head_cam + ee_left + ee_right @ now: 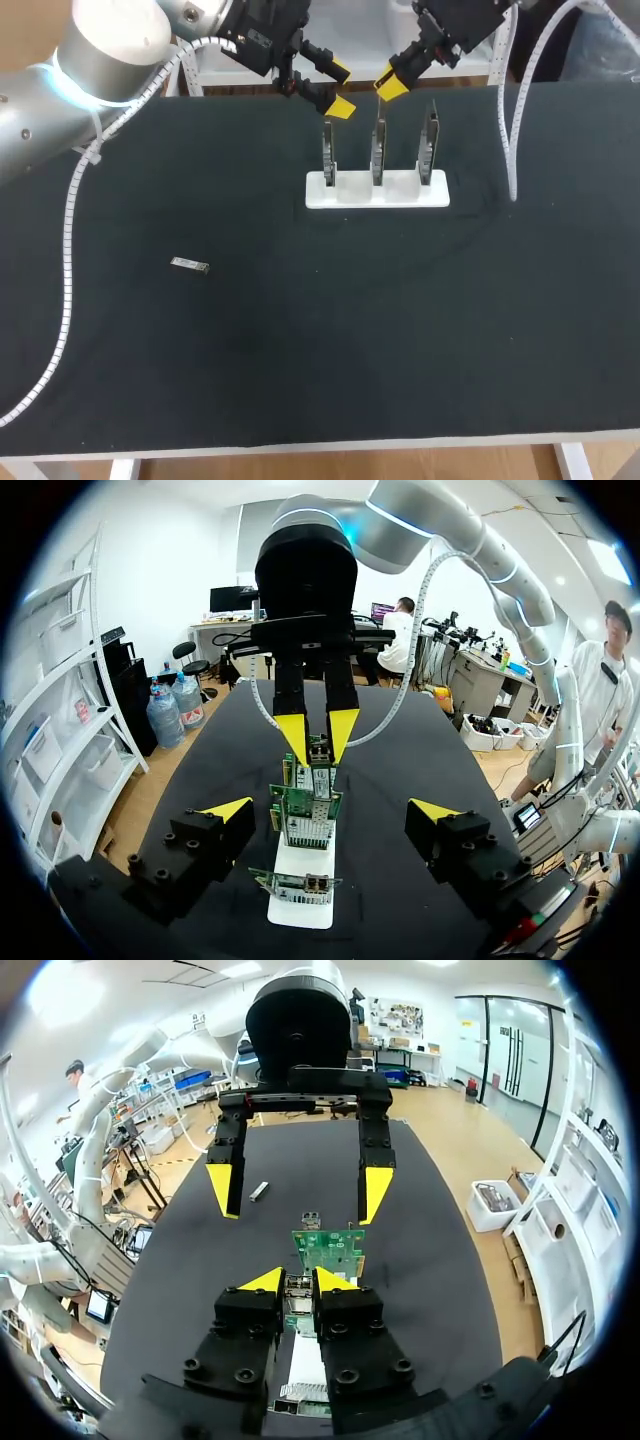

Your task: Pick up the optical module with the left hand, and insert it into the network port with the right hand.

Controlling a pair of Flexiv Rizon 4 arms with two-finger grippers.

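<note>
Currently, the optical module (189, 265) lies flat on the black table (320, 360), left of centre in the head view and well apart from both grippers. Its long axis runs nearly left to right across the frame, with the right end slightly lower. Which end is the plug end cannot be told.

A white holder (320, 198) stands at the upper centre of the head view. It carries three circuit cards (378, 145), upright on edge and spaced in a row along it.

The left gripper (340, 88) hangs at the upper centre, above the left end of the holder. Its fingers are spread wide and hold nothing. The right gripper (392, 82) hangs above the middle card. Its fingers are drawn together save for a slim gap and seem to grip the top edge of that card. In the right wrist view the module lies on the table ahead of both grippers.
</note>
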